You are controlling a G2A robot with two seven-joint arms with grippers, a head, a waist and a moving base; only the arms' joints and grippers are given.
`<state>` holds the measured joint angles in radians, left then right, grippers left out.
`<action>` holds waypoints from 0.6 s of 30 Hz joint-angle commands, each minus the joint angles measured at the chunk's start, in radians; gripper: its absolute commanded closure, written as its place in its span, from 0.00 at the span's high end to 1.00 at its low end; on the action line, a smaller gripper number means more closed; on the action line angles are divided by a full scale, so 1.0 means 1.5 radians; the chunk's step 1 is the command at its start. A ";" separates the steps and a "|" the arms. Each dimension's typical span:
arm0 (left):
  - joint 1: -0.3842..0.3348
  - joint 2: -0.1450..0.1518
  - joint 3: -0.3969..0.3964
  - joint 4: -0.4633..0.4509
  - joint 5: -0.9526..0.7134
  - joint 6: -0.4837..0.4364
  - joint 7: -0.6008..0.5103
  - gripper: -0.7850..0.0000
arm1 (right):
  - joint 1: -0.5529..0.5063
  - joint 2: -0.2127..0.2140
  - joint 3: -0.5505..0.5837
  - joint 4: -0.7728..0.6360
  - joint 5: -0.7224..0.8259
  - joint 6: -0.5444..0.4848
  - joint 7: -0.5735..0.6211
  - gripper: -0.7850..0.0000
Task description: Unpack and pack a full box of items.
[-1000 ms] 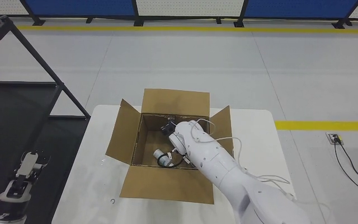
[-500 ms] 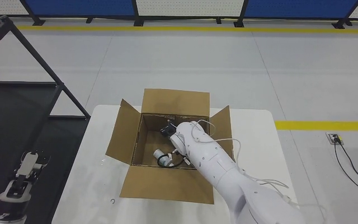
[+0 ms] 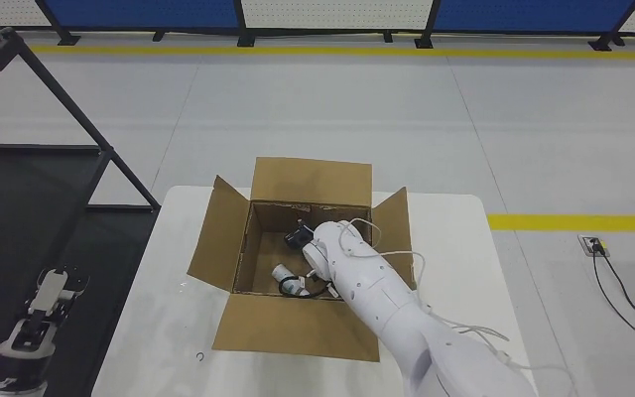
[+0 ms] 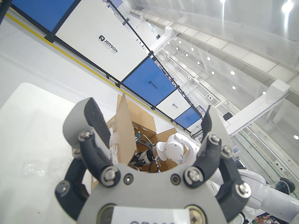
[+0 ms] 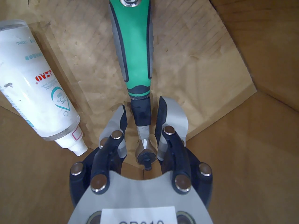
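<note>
Because the ratchet wrench (image 5: 132,47) lies flat on the cardboard box (image 5: 268,36) floor, the right pincer (image 5: 143,109) straddles its neck, jaws narrow, seemingly unclamped; a spray bottle (image 5: 35,82) lies just beside.

A white counter (image 3: 466,248) carries a crumpled scrap of clear plastic (image 3: 182,288) near one edge and a small dark hook (image 3: 199,356) towards its near corner. Beyond it, yellow floor tape (image 3: 561,221) runs past a floor socket (image 3: 593,245), and blue and white partition panels (image 3: 337,12) line the far side.
</note>
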<state>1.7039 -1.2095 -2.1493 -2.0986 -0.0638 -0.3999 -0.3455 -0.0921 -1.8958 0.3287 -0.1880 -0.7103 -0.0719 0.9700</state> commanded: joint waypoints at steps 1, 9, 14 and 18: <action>0.000 0.000 0.000 0.000 0.000 0.000 0.000 1.00 | -0.001 -0.001 0.002 0.002 -0.001 0.000 0.000 0.23; 0.000 0.000 0.000 0.000 0.000 0.000 0.000 1.00 | 0.002 -0.005 0.012 0.008 -0.003 0.002 0.003 0.00; 0.000 0.000 0.000 0.000 0.000 0.000 0.000 1.00 | 0.016 -0.005 0.023 0.008 0.003 0.001 -0.015 0.00; 0.000 0.000 0.000 0.000 0.000 0.000 0.000 1.00 | 0.029 -0.002 0.033 0.006 0.009 -0.013 -0.028 0.00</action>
<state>1.7039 -1.2095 -2.1493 -2.0986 -0.0638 -0.3999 -0.3455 -0.0542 -1.9001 0.3745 -0.1779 -0.6984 -0.0824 0.9345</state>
